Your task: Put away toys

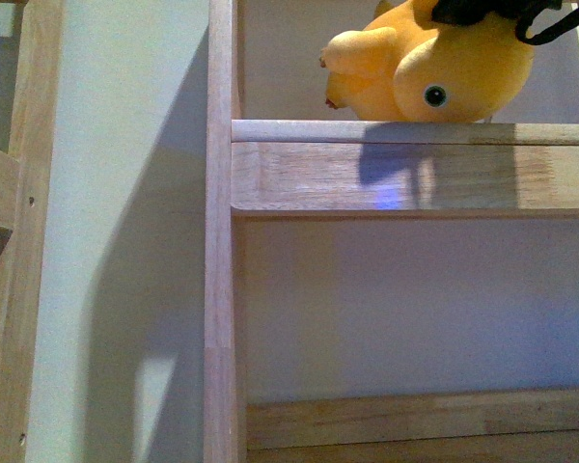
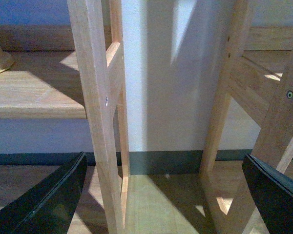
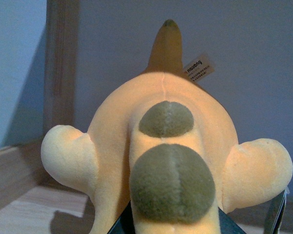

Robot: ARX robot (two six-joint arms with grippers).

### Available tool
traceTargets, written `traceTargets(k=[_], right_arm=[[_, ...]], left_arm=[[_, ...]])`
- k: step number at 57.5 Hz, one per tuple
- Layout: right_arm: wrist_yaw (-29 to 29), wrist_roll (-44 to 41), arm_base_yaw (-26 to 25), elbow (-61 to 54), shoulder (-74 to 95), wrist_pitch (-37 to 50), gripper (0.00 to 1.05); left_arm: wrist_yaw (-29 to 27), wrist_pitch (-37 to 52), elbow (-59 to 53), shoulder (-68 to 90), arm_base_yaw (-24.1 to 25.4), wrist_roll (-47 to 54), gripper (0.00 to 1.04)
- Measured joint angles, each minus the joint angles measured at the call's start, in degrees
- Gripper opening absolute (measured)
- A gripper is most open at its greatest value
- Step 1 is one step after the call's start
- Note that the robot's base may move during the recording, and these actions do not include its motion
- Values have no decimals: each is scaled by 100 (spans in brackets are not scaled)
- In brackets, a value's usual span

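orange plush toy, dark patches, white tag

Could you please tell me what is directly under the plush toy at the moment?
Under the plush toy runs the shelf's wooden front rail. The rail hides the shelf board, so whether the toy touches it cannot be seen. The right gripper grips it from above.

- One plush toy, orange-yellow, seen in the front view; the right wrist view shows it close up.
- One dark bead eye visible on it in the front view.
- Two brownish patches on it in the right wrist view.
- One white sewn-in label.
- Two wooden shelf boards in the front view: the upper shelf and a lower one.
- One upright post between them.
- Two dark fingers of the left hand, spread wide apart.
- Two screws in the wooden frame in the left wrist view.
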Motion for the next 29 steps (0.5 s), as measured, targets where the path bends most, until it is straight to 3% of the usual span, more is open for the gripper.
traceTargets(k=[29], right_arm=[[234, 1180, 448, 522, 787, 133, 7]], left_arm=[[0, 0, 0, 0, 0, 2, 98]])
